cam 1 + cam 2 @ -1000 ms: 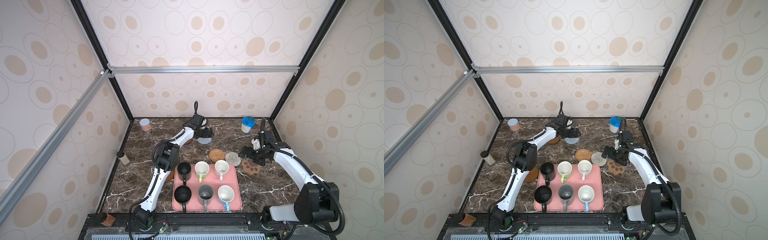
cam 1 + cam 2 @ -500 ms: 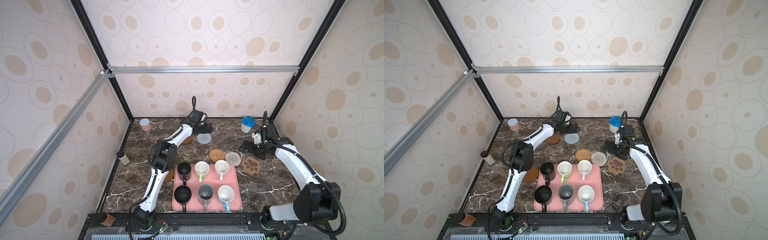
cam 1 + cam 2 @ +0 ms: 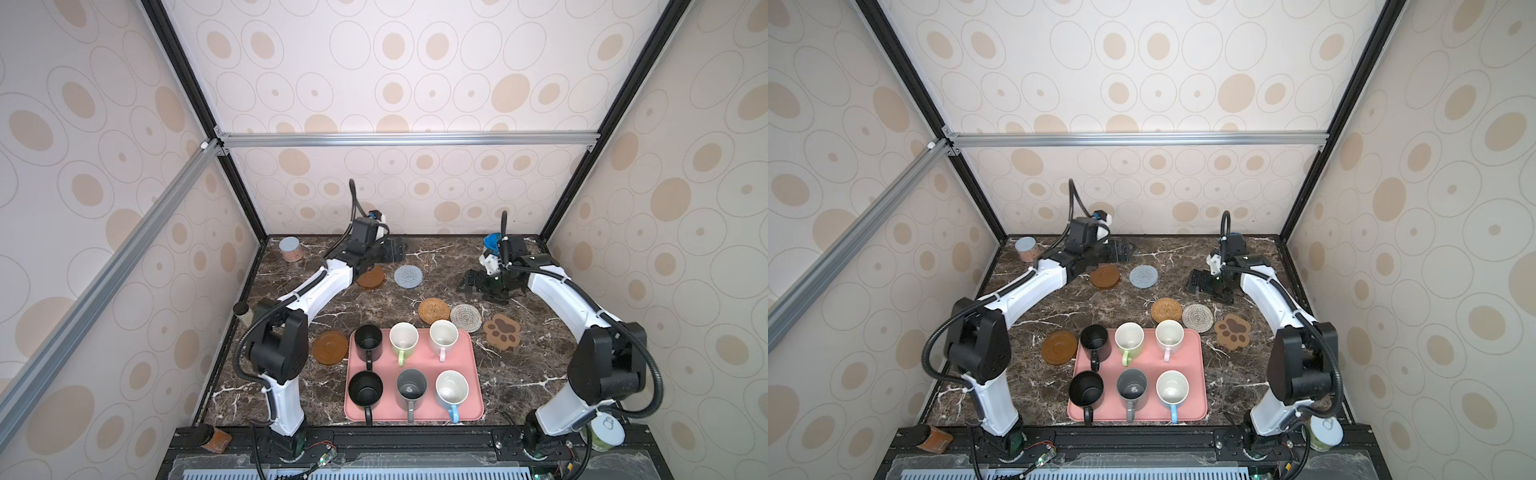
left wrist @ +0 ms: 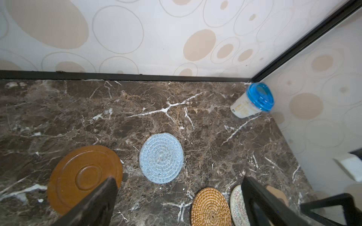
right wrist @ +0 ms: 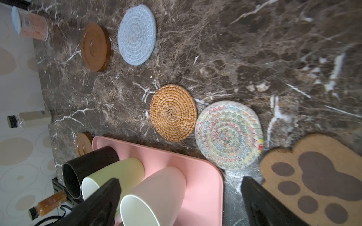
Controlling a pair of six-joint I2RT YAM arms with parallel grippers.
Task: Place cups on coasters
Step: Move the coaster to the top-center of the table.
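Six handled mugs (image 3: 403,336), two black, one grey, pale green, pale pink and light blue, stand in two rows on a flat pink tray (image 3: 468,357) at the front of the brown marble desk (image 3: 519,374). Six bare flat coasters (image 3: 434,310) lie beside and behind it. The left gripper (image 4: 179,185) and right gripper (image 5: 181,181) hover farther back, jaws wide, empty.

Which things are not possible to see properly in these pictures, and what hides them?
- White tub: in a top view, mostly behind the right arm's wrist.
- Far brown disc: in a top view, its edge lies under the left arm.
- Paw coaster: in the left wrist view, mostly behind a finger.
- Pink cup: in the right wrist view, cut off by the picture's edge.
- Pale spot inside the grey cup: too small to identify.
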